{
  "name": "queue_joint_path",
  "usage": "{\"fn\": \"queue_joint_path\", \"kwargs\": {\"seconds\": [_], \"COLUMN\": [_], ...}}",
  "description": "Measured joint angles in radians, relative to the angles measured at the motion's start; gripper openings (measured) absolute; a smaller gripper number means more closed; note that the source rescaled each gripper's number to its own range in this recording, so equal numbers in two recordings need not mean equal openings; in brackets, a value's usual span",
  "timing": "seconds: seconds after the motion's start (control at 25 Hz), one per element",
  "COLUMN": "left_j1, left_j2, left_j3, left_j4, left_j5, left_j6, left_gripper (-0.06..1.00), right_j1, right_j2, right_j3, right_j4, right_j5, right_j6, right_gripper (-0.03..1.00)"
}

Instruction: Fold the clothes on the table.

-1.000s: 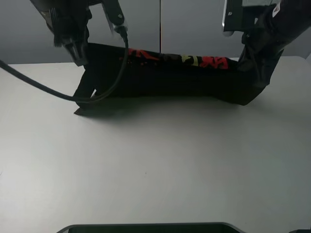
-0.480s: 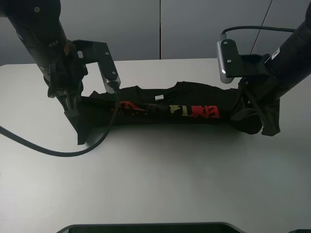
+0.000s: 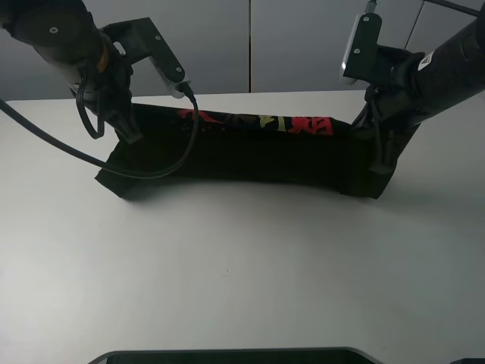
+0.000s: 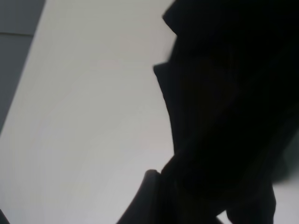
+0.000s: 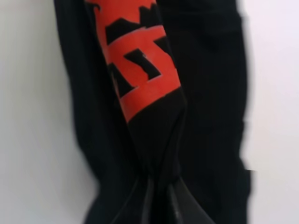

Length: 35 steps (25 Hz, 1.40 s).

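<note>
**Exterior high view: T-shirt hanging as a long band between two pinching grippers**

The white table is taking up most of the scene. The black shirt is stretching across its far half, with the upper edge lifted and the lower edge trailing on or just above the surface; I cannot tell which. The left gripper is pinching one end of the band, jaws pressed together on the cloth. The right gripper is doing the same at the other end, and the right wrist view is showing fabric bunching into its closed tips. A black cable is looping down across the left part of the shirt. Along the raised edge the printed characters are showing red and yellow.

Judging by the slight sag in the middle, the cotton is behaving as light, limp and not slippery — draping rather than holding any shape. Gripping it at the two ends of a fold line, with several layers in each pinch, is looking like the sound hold — a thin pinch risks one layer sliding free.
</note>
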Motion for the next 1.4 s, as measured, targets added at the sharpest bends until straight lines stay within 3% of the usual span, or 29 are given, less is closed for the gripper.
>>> {"fn": "queue_joint_path", "kwargs": {"seconds": [0.28, 0.68, 0.84, 0.96, 1.04, 1.08, 1.2, 1.24, 1.28, 1.32, 1.4], "left_j1": [0.024, 0.138, 0.147, 0.149, 0.149, 0.15, 0.15, 0.15, 0.15, 0.15, 0.15], "left_j2": [0.041, 0.168, 0.195, 0.197, 0.197, 0.197, 0.197, 0.197, 0.197, 0.197, 0.197], "left_j3": [0.0, 0.0, 0.0, 0.0, 0.0, 0.0, 0.0, 0.0, 0.0, 0.0, 0.0], "left_j4": [0.036, 0.04, 0.07, 0.143, 0.211, 0.241, 0.292, 0.305, 0.31, 0.317, 0.3], "left_j5": [-0.113, -0.283, -0.332, -0.383, -0.393, -0.393, -0.388, -0.386, -0.384, -0.381, -0.366], "left_j6": [-0.094, -0.165, -0.181, -0.276, -0.367, -0.413, -0.5, -0.527, -0.556, -0.586, -0.63], "left_gripper": [0.0, 0.0, 0.01, 0.06, 0.13, 0.2, 0.52, 0.68, 0.86, 0.93, 0.97], "right_j1": [0.0, -0.002, -0.028, -0.059, -0.075, -0.08, -0.083, -0.083, -0.083, -0.083, -0.083], "right_j2": [0.063, 0.221, 0.263, 0.28, 0.28, 0.28, 0.28, 0.28, 0.28, 0.28, 0.28], "right_j3": [0.0, 0.0, 0.0, 0.0, 0.0, 0.0, 0.0, 0.0, 0.0, 0.0, 0.0], "right_j4": [-0.161, -0.183, -0.179, -0.136, -0.075, -0.044, 0.037, 0.075, 0.115, 0.15, 0.239], "right_j5": [-0.117, -0.42, -0.462, -0.484, -0.521, -0.546, -0.583, -0.589, -0.589, -0.583, -0.555], "right_j6": [0.168, 0.383, 0.4, 0.413, 0.415, 0.417, 0.417, 0.417, 0.417, 0.415, 0.415], "right_gripper": [0.0, 0.0, 0.02, 0.1, 0.21, 0.32, 0.78, 0.91, 0.95, 0.98, 1.0]}}
